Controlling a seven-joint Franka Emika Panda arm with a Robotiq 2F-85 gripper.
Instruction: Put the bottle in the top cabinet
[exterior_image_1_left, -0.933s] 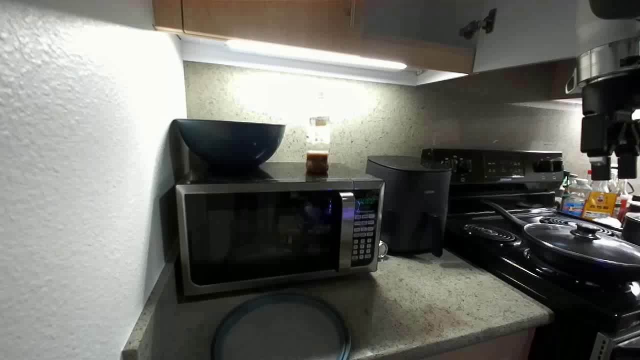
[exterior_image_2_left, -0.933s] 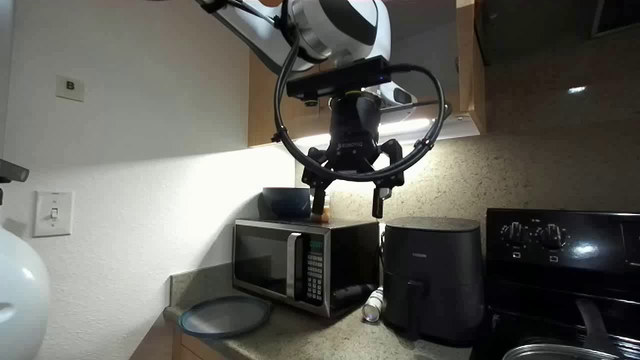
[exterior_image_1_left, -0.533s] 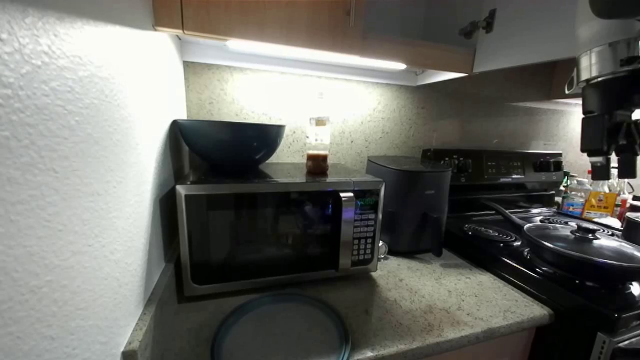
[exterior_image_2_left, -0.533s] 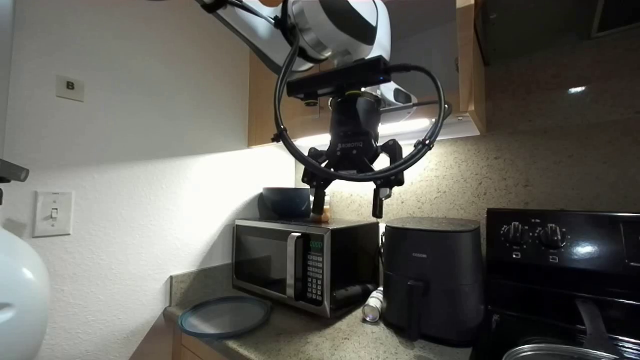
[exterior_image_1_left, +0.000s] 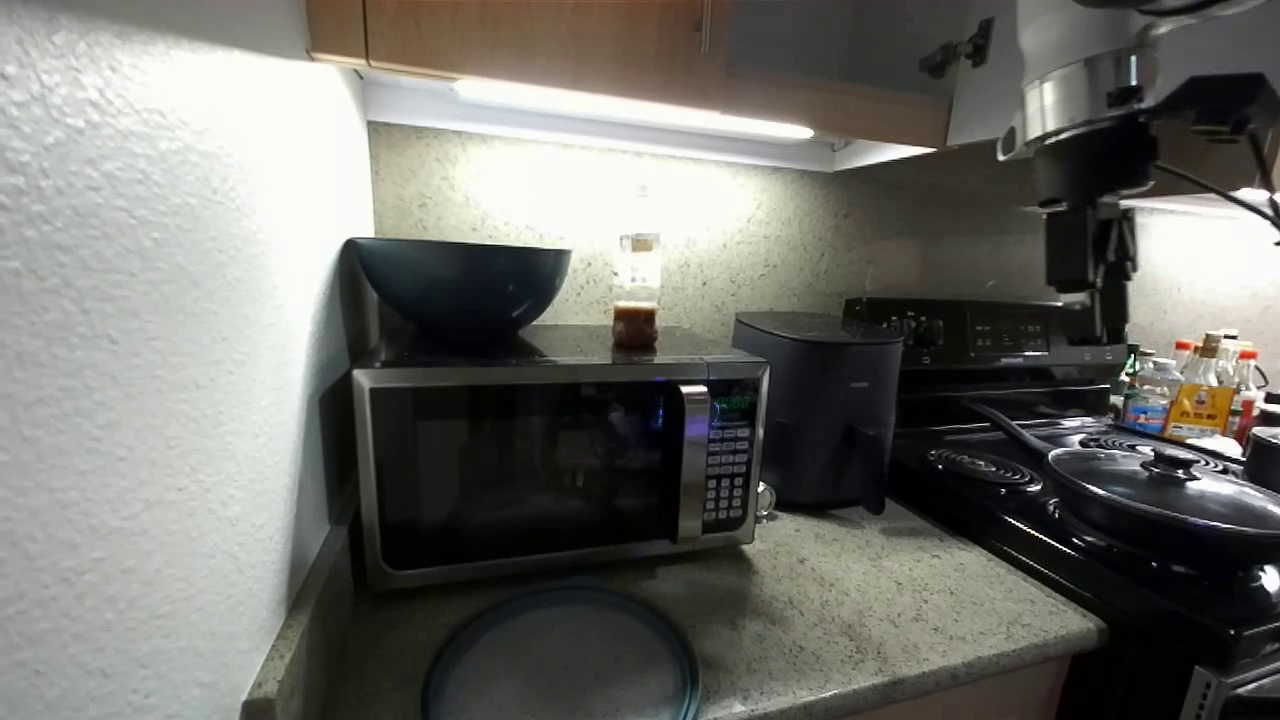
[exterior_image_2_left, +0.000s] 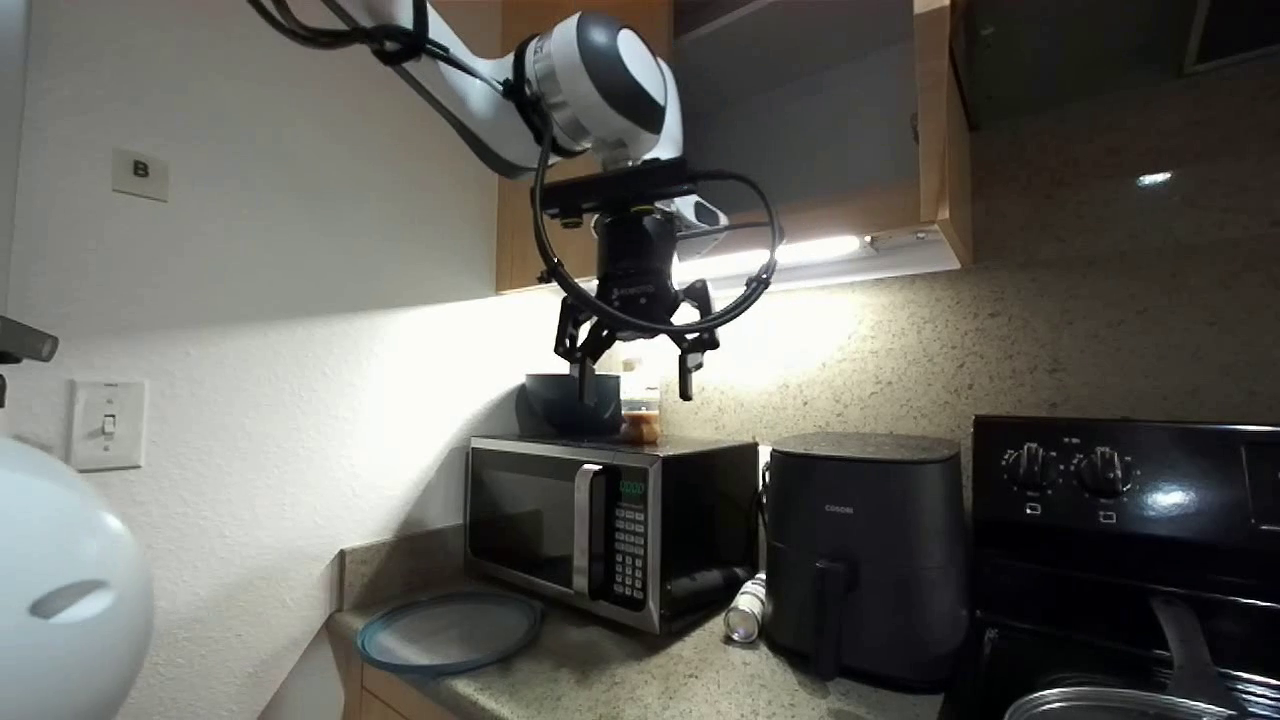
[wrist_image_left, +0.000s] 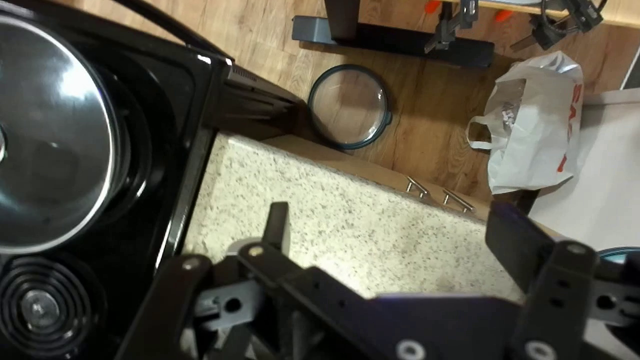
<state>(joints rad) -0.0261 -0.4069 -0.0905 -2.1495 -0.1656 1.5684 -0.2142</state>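
The bottle (exterior_image_1_left: 636, 318), clear with amber-brown liquid in its lower part, stands upright on the microwave beside the dark bowl. It also shows in an exterior view (exterior_image_2_left: 641, 424), just behind the gripper's fingers. The top cabinet (exterior_image_1_left: 530, 40) hangs above, with a light strip under it. Its right part stands open, with the grey interior (exterior_image_2_left: 800, 140) showing. My gripper (exterior_image_2_left: 636, 388) is open and empty, pointing down. In an exterior view it (exterior_image_1_left: 1092, 320) hangs well right of the bottle. In the wrist view its fingers (wrist_image_left: 390, 220) are wide apart over the counter; the bottle is out of view there.
The microwave (exterior_image_1_left: 530, 480) stands under the cabinet with the dark bowl (exterior_image_1_left: 460, 285) on top. A black air fryer (exterior_image_2_left: 865, 560) stands beside it. The stove (exterior_image_1_left: 960, 420) carries a lidded pan (exterior_image_1_left: 1150, 490). The open cabinet door (exterior_image_2_left: 935, 120) juts out. A round lid (exterior_image_2_left: 450, 632) lies on the counter.
The arm has moved left in both exterior views. It looks smaller in the view from the front, so farther from that camera, and the fingers are nearer the bottle. The bottle has not moved.
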